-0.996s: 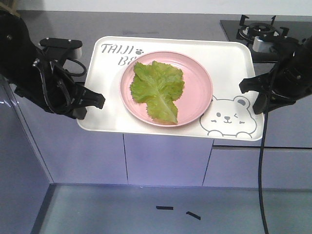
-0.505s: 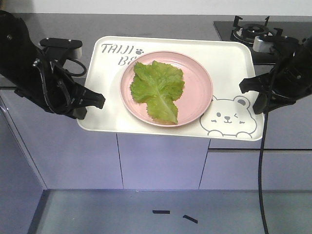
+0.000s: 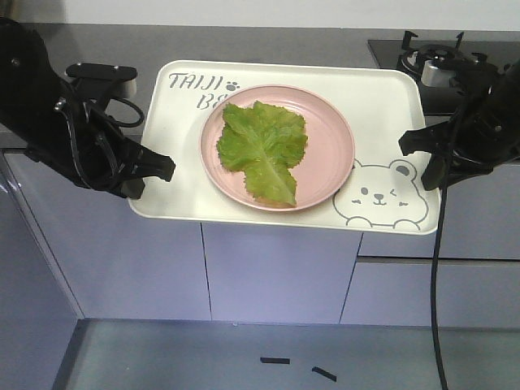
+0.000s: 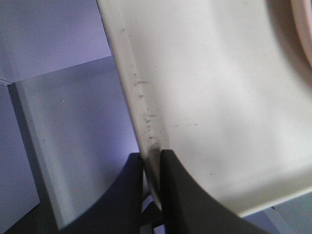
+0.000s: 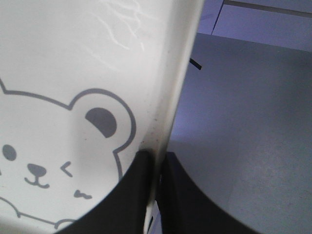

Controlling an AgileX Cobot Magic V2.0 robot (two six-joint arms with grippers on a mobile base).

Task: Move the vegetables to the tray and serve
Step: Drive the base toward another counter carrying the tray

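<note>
Surroundings: grey countertop [image 3: 276,42] runs behind, with a gas hob [image 3: 443,63] at its far right. Lilac cabinet fronts [image 3: 276,276] sit below it. Two small dark marks [image 3: 275,361] lie on the floor [image 3: 162,357]. A black cable [image 3: 435,309] hangs from the right arm. I see nothing between the grippers and the tray.

Front view: the tray [image 3: 382,106] sits level, spanning the two arms. The pink plate [image 3: 331,134] is on it near the middle, and the lettuce leaf [image 3: 262,150] lies flat in the plate, stalk end toward me. The winking bear drawing [image 3: 382,199] is at the near right corner. The tray's far edge is clear of the counter.

The wrist views add what the front view hides, which is the grip itself. The left wrist view shows the left gripper [image 4: 155,157] nipped onto the tray's left rim, fingers nearly together with only the rim between them. The plate's edge just shows at the top right. The right wrist view shows the right gripper [image 5: 155,163] pinching the right rim beside the bear's ear, with the same narrow gap. Only the front view shows the leaf.
</note>
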